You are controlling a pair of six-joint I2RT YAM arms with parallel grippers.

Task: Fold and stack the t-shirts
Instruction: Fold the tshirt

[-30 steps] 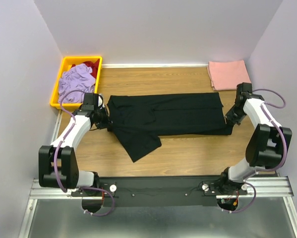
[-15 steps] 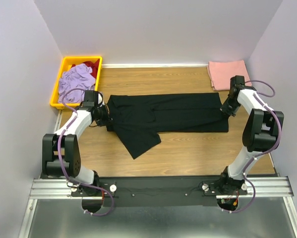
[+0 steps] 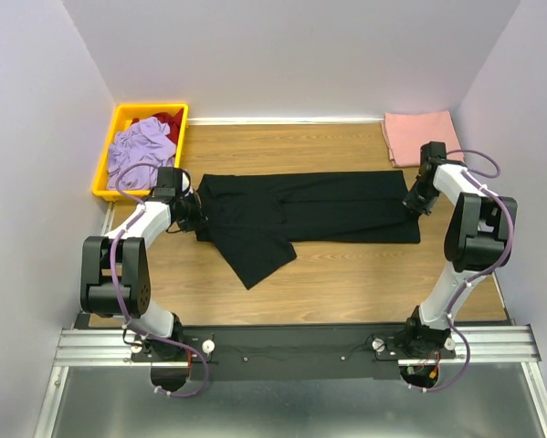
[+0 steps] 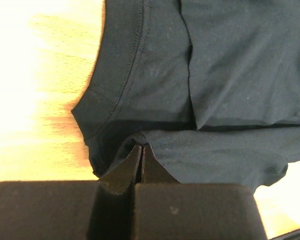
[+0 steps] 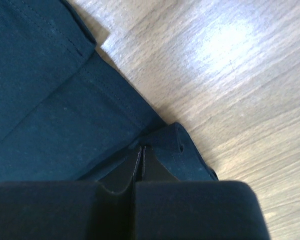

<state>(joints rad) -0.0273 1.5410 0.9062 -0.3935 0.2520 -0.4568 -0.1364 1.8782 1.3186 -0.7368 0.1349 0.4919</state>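
top view, yellow bin (image 3: 181, 132): at the far-left corner of the table (image 3: 346, 283); a crumpled lavender garment (image 3: 138, 151) fills most of it; a red garment (image 3: 168, 120) lies at its far end, touching the lavender one
top view, black t-shirt (image 3: 300, 214): flat across the middle of the table as a long band running left to right; one sleeve sticks out toward the near edge at the left
top view, salmon-pink t-shirt (image 3: 421, 137): folded rectangle at the far-right corner; near the black one, not touching it
top view, arms: left gripper (image 3: 193, 219) at the band's left end; right gripper (image 3: 414, 203) at its right end
left wrist, left gripper (image 4: 141, 147): fingers pressed together, a pucker of black cloth pinched between the tips; collar band just beyond; bare wood to the left
right wrist, right gripper (image 5: 141, 149): fingers closed tight on a raised corner of the black hem; stitched hem runs diagonally; bare wood to the right
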